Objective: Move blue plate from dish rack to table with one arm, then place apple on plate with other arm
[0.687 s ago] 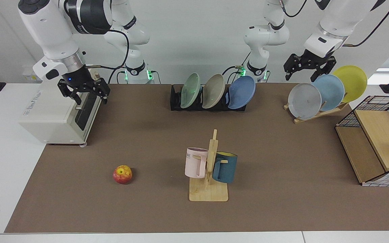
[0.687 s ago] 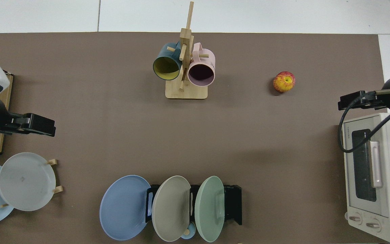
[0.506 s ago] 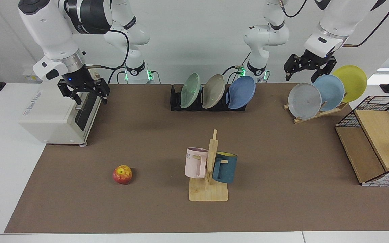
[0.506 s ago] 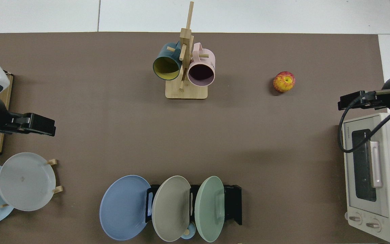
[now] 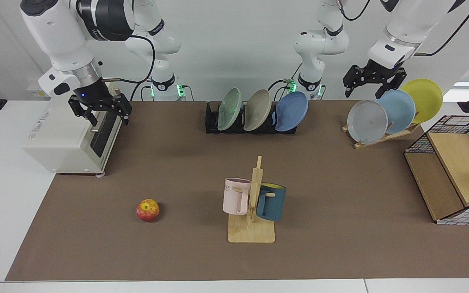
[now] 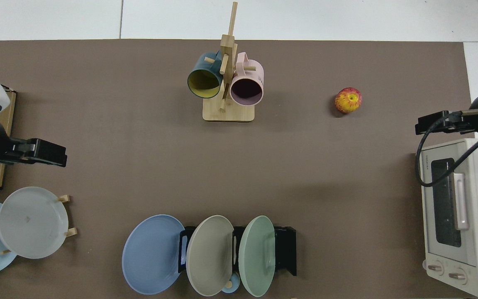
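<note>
Facing view: the blue plate (image 5: 290,111) is seen leaning in the end slot of the black dish rack (image 5: 212,122), at about twelve o'clock on the brown table (image 5: 340,191), with a beige plate (image 5: 257,110) and a green plate (image 5: 229,109) slotted beside it. The apple (image 5: 147,210) is seen lying on the mat at about eight o'clock, well apart from the rack. A wooden mug stand (image 5: 253,219) with a pink mug (image 5: 236,196) and a dark teal mug (image 5: 272,201) is placed near the centre. The right gripper (image 5: 101,116) is held at ten o'clock, above the front of a white toaster oven (image 5: 63,138), its fingers spread apart around nothing. The left gripper (image 5: 373,87) is held at two o'clock, just above a slanted wooden rack with a grey plate (image 5: 367,121), a pale blue plate (image 5: 397,110) and a yellow plate (image 5: 424,99); its fingers are likewise parted and nothing is held.

Top view: the blue plate (image 6: 152,254) is shown at about seven o'clock, at the end of the dish rack (image 6: 286,249), and the apple (image 6: 348,100) at about two o'clock, resting alone on the table (image 6: 139,158). The left gripper (image 6: 48,153) is shown at nine o'clock, near the grey plate (image 6: 31,222). The right gripper (image 6: 432,123) is shown at three o'clock, by the toaster oven (image 6: 454,216). From this angle the spread of either gripper's fingers cannot be told.
</note>
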